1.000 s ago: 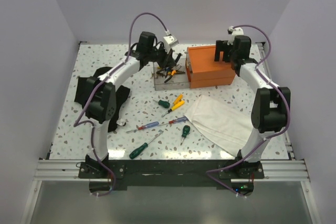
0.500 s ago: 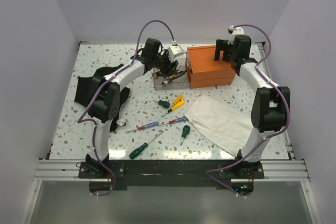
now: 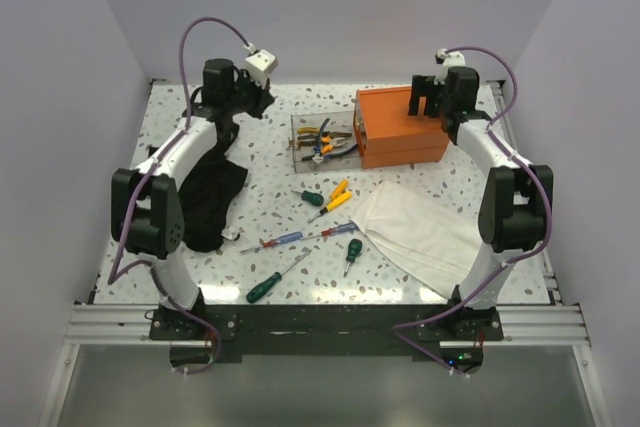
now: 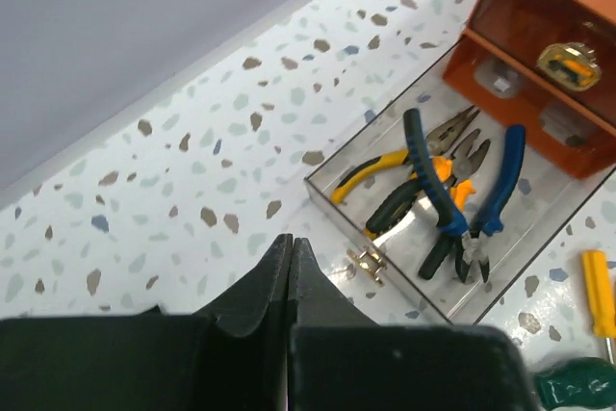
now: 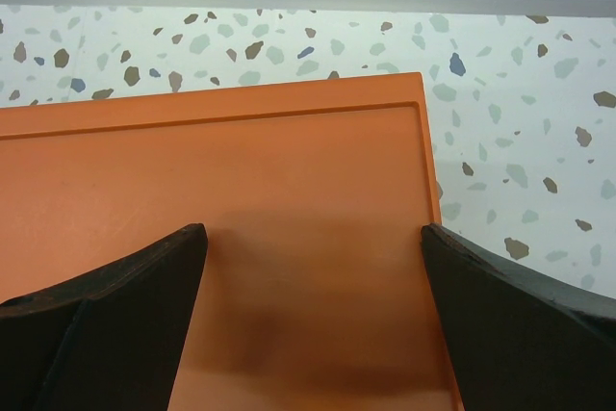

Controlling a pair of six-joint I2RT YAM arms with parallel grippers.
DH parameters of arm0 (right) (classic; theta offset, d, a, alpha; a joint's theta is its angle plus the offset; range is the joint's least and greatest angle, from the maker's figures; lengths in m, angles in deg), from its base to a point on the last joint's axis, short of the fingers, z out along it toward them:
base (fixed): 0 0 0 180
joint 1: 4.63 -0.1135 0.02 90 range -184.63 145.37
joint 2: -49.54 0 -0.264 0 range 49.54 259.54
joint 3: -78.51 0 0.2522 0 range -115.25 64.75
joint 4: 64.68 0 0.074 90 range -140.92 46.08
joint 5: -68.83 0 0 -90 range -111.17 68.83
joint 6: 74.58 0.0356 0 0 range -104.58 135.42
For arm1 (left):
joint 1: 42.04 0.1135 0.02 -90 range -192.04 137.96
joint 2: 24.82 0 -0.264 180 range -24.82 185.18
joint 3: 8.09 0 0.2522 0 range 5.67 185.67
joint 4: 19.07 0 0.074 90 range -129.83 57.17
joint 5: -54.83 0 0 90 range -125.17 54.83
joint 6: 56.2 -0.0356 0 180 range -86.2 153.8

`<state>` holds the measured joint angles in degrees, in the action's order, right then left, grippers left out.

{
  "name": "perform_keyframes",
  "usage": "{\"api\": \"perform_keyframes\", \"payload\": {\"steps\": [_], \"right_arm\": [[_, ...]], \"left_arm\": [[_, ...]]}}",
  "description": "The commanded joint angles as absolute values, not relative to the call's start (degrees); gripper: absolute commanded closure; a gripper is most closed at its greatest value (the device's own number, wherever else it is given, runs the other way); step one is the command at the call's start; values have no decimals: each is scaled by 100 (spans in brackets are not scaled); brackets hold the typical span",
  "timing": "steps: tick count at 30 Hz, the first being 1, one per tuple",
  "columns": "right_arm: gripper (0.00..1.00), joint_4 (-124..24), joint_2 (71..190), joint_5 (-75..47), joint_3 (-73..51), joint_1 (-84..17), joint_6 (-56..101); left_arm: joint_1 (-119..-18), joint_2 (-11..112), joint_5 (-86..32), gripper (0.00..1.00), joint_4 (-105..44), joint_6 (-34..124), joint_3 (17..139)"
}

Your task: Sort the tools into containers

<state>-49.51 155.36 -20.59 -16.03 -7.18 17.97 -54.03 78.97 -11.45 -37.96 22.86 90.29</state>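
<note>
Tabletop [image 3: 290, 92] of speckled terrazzo is running flat out to plain pale walls at the left, back and right. Bare surface is lying open along the back-left edge and in the near-left corner.

White cloth [image 3: 420, 232], soft and creased, is lying spread at the near right, one corner reaching toward the table middle. Black fabric [image 3: 212, 197], crumpled, is lying at the left beneath the left arm.

Orange box [image 3: 400, 125], rectangular and hard-edged with a smooth matte top, is sitting at the back right, near the back wall. Drawer [image 3: 322, 154], shallow, clear-walled and square-cornered, is standing pulled out of the box's left face.

Right gripper [image 5: 313, 238] is sitting over the box top, fingers spread wide with nothing between them; cannot tell whether it is touching the top. Left gripper [image 4: 291, 247] is hanging above bare terrazzo left of the drawer, clear of it, fingers pressed together on nothing.

Screwdrivers [image 3: 268, 287], slim-shafted with green, yellow and red-and-blue handles, are lying scattered in the table middle between fabric and cloth. Pliers [image 4: 438, 190], with yellow, black, blue and orange grips, are lying crossed inside the drawer.
</note>
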Motion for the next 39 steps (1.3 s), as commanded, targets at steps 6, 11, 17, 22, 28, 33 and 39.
{"api": "perform_keyframes", "payload": {"steps": [6,11,17,22,28,33,39], "right_arm": [[2,-3703,16108,-2152,-1304,-551,1982],[2,-3641,16108,-2152,-1313,-560,1964],[2,-3633,16099,-2143,-1251,-568,1990],[2,-3615,16081,-2134,-1172,-682,1991],[2,-3387,16090,-2143,-1259,-955,2008],[3,-3237,16029,-2030,-1278,-1034,2026],[3,-3281,15932,-2002,-935,-1069,2052]], "left_arm": [[-5443,8407,-977,100,-3513,2404,8329],[-5733,8645,-942,100,-3003,2457,8205],[-6146,9128,-503,100,-2765,2624,8670],[-6489,9594,94,100,-2468,2712,9110],[-6858,10068,306,100,-1309,3230,9119],[-7017,10761,332,100,-963,3765,9802],[-7043,11369,526,100,-1069,4425,10806]]}}
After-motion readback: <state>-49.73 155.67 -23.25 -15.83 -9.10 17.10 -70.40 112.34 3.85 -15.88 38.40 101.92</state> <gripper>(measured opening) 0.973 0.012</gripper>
